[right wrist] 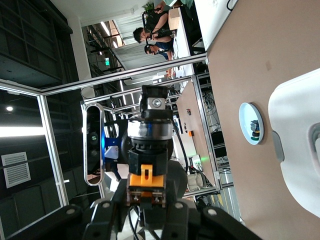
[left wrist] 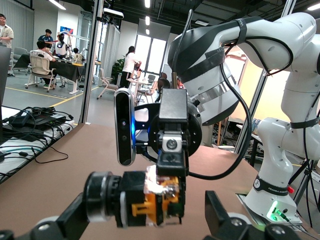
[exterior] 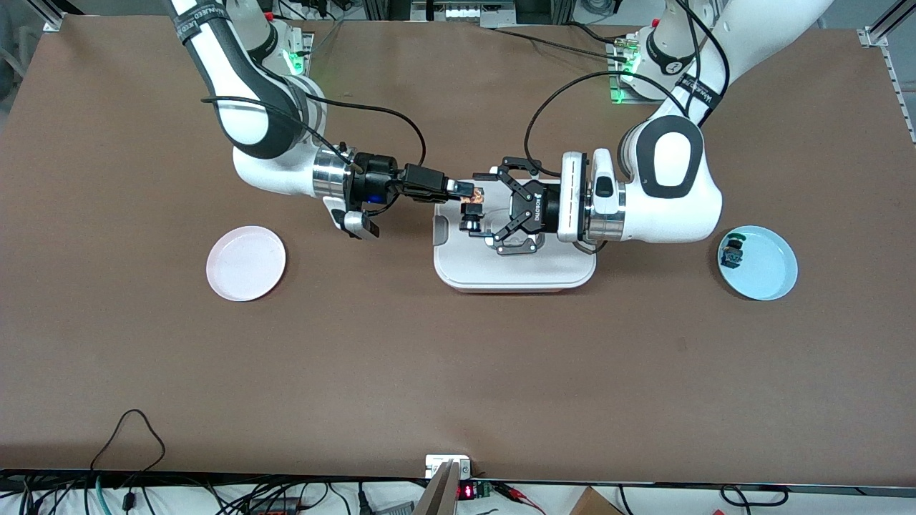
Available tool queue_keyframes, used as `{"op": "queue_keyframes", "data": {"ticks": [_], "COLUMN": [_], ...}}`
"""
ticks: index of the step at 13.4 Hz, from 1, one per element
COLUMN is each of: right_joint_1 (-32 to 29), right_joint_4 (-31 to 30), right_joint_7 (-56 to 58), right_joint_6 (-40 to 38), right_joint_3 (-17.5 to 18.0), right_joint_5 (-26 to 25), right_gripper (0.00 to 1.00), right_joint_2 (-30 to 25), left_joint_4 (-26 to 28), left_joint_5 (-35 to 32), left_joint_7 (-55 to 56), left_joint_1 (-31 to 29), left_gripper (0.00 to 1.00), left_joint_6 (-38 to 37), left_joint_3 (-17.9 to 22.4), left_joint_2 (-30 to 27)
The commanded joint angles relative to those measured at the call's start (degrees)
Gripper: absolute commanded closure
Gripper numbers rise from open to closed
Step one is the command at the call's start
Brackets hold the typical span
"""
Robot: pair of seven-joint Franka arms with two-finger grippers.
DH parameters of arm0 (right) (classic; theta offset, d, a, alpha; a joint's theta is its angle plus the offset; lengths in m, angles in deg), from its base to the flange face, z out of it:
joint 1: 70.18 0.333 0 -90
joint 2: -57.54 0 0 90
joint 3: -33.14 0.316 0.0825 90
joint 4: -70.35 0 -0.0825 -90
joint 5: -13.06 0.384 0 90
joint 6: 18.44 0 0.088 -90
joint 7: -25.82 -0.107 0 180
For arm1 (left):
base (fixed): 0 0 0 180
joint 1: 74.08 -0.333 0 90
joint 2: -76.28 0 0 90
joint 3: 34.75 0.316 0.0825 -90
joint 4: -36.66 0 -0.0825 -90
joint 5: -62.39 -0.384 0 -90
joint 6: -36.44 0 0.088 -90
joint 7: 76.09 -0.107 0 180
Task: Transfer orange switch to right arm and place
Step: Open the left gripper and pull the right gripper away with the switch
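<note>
Here the orange switch (exterior: pixel 472 209) hangs in the air over the white rounded tray (exterior: pixel 458 272), caught between the slim black fingertips of the right gripper (exterior: pixel 469 192), which are clenched on its orange end. In the left wrist view the switch (left wrist: pixel 135 200) lies crosswise: a glossy black ribbed cylinder running out from a blocky orange part with clear plastic and metal contacts, and the right gripper's narrow fingers (left wrist: pixel 171 170) come down onto that blocky part. The left gripper (exterior: pixel 494 207), an open-linkage black hand, has its fingers released and spread wide, one on each side of the switch with a gap to it; its dark matte fingers (left wrist: pixel 220 217) show apart from the body. From the right wrist the switch (right wrist: pixel 147 160) stands out from that gripper's own fingertips (right wrist: pixel 145 200).

A smooth pink plate (exterior: pixel 245 262) sits toward the right arm's end of the table. A pale blue plate (exterior: pixel 769 268) toward the left arm's end holds a small green-capped switch (exterior: pixel 733 250).
</note>
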Motion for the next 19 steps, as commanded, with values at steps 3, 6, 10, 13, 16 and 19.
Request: {"op": "queue_keyframes", "data": {"ticks": [3, 6, 10, 13, 16, 19], "right_joint_1": [-0.2, -0.8, -6.5, -12.5, -18.0, -23.1], "right_joint_4": [1.9, 2.0, 3.5, 5.4, 7.5, 13.7], "right_joint_7": [-0.4, -0.4, -3.8, -5.3, -5.2, -5.3], "right_joint_6": [0.4, 0.2, -6.5, -14.5, -21.3, -27.7], "right_joint_3": [0.1, 0.0, 0.0, 0.0, 0.0, 0.0], "right_joint_5": [0.2, -1.1, -12.8, -23.3, -33.9, -49.9], "right_gripper": [1.00, 1.00, 1.00, 1.00, 1.00, 1.00], "right_joint_2": [0.6, 0.6, 0.9, 1.9, 2.0, 3.6], "left_joint_4": [0.7, 0.5, 0.3, 0.2, -0.6, -2.7], "left_joint_5": [1.0, 0.9, -1.1, -5.1, -12.8, -23.2], "left_joint_7": [-0.4, -0.2, 0.2, 7.4, 18.5, 30.9], "left_joint_1": [-0.6, -0.8, -2.3, -3.5, -3.8, -4.2], "left_gripper": [0.00, 0.00, 0.00, 0.00, 0.00, 0.00], "left_joint_6": [-0.4, -0.4, -0.5, -2.5, -4.3, -11.1], "left_joint_3": [-0.4, -0.1, 0.3, 0.4, 0.1, 0.3], "left_joint_2": [-1.1, -2.2, -4.2, -5.5, -6.3, -7.4]}}
